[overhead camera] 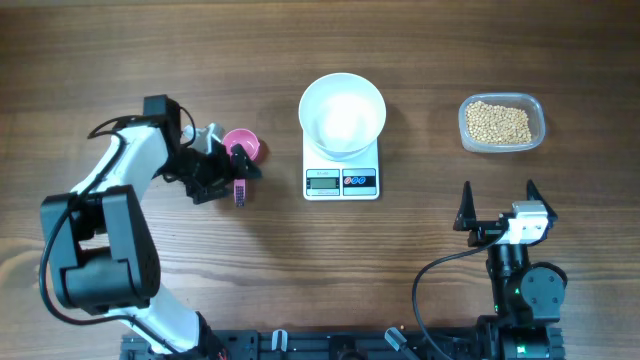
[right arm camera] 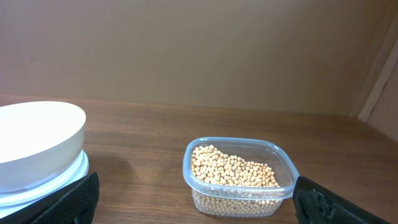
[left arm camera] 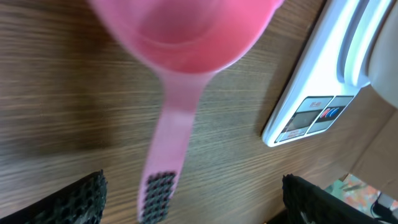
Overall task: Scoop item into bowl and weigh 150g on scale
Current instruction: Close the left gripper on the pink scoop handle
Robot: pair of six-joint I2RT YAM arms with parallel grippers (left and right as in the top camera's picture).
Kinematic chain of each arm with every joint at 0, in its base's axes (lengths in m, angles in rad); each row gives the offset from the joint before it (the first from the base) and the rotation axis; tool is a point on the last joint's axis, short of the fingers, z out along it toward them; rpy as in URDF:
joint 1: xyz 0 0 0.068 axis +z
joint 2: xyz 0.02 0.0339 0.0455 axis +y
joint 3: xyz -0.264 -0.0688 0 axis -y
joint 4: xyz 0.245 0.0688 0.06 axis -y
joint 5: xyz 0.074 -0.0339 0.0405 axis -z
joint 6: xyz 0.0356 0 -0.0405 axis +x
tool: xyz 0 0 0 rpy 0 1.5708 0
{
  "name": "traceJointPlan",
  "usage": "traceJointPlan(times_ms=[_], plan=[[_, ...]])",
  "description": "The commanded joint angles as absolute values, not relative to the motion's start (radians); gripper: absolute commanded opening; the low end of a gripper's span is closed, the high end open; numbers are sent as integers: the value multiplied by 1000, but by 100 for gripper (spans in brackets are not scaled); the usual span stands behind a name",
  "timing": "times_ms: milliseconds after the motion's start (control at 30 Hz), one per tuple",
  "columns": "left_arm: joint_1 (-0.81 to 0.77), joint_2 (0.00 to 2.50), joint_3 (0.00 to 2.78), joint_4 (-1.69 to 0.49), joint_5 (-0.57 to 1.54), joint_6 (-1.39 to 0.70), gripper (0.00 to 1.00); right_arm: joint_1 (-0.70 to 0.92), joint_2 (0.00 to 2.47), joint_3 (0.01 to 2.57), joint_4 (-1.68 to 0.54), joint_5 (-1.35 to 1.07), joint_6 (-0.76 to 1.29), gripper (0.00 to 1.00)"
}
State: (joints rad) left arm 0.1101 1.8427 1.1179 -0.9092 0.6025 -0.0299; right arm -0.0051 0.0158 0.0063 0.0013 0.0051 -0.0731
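Here the left tool point(overhead camera: 232, 170) hangs spread wide over the pink scoop point(overhead camera: 241, 148), whose handle lies between the jaws, not gripped. I'd lower squarely and close on the dark ribbed end, so the cup stays level. The bowl point(overhead camera: 342, 112) sits on the scale point(overhead camera: 342, 181), whose display is unreadable. The beans point(overhead camera: 500, 122) wait in the clear tub point(overhead camera: 542, 125); the right tool point(overhead camera: 499, 192) nearby is also spread

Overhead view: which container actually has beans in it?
The clear plastic tub at far right, holding the tan beans. The white bowl on the scale and the pink scoop both look empty.
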Motion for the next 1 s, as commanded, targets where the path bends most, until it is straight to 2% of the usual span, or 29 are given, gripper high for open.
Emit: traceJointPlan(times_ms=[0, 133, 233, 300, 333, 433, 600, 667, 700, 733, 800, 900, 967], plan=[[89, 1890, 1113, -903, 619, -4, 93, -1, 11, 5, 7, 18, -79, 99], [92, 1931, 1113, -882, 587, 28, 89, -1, 11, 5, 7, 18, -78, 100], [92, 1931, 1113, -882, 595, 50, 72, -1, 11, 5, 7, 18, -79, 100], [92, 1931, 1113, -881, 594, 54, 69, -1, 11, 5, 7, 18, -78, 100], [92, 1932, 1113, -877, 595, 53, 61, -1, 11, 5, 7, 18, -78, 100], [92, 1932, 1113, -874, 595, 53, 48, -1, 11, 5, 7, 18, -78, 100], [92, 1932, 1113, -866, 595, 53, 37, -1, 11, 5, 7, 18, -79, 100], [92, 1932, 1113, -850, 595, 53, 37, -1, 11, 5, 7, 18, -79, 100], [92, 1932, 1113, -843, 595, 53, 41, -1, 11, 5, 7, 18, -79, 100], [92, 1932, 1113, -836, 594, 52, 53, -1, 11, 5, 7, 18, -79, 100], [92, 1932, 1113, -814, 595, 44, 61, -1, 11, 5, 7, 18, -78, 100], [92, 1932, 1113, -787, 603, 44, 63, -1, 11, 5, 7, 18, -78, 100], [92, 1932, 1113, -773, 632, 44, 59, -1, 11, 5, 7, 18, -78, 100]])
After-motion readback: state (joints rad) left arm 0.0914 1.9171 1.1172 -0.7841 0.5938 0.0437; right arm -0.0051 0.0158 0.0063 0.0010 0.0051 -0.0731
